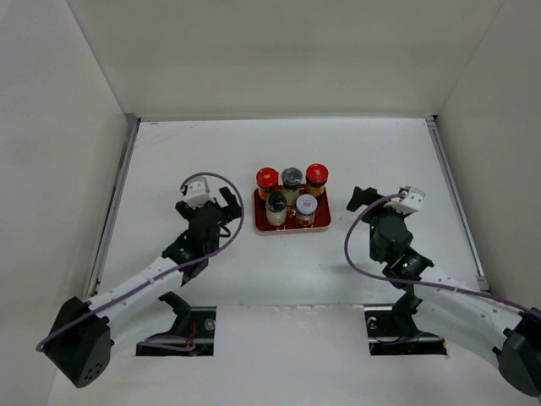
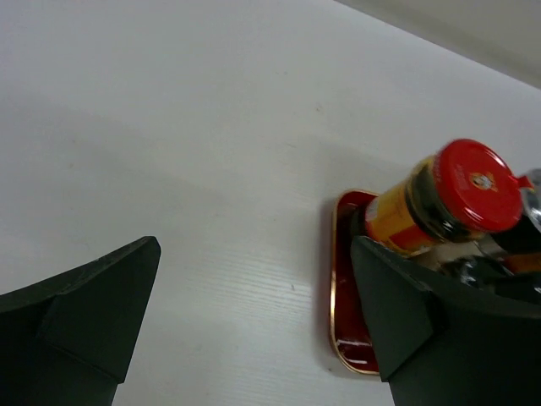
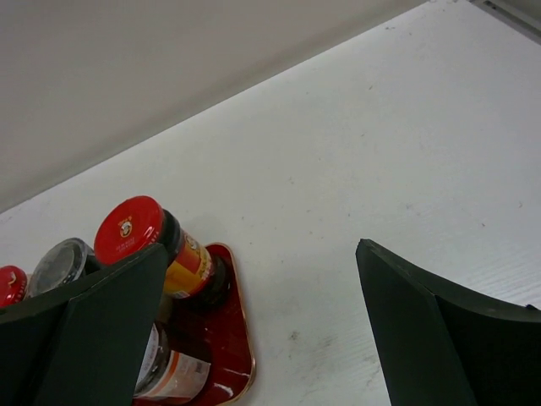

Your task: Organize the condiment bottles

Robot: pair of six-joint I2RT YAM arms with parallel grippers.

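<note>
Five condiment bottles (image 1: 292, 193) stand upright on the red tray (image 1: 289, 231). Along the tray's far side: red-capped bottle (image 1: 267, 179), grey-capped bottle (image 1: 292, 178), second red-capped bottle (image 1: 316, 175). Along its near side: black-capped bottle (image 1: 275, 203), white-capped bottle (image 1: 306, 205). The left gripper (image 1: 226, 205) is just left of the tray, jaws wide apart and empty. The right gripper (image 1: 360, 200) is right of the tray, also wide apart and empty.

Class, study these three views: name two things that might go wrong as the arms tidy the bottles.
The condiment bottles stand packed close together on the red tray; a finger squeezing between them may topple a neighbour.
Left gripper and right gripper flank the tray; reaching in together, they might collide.
</note>
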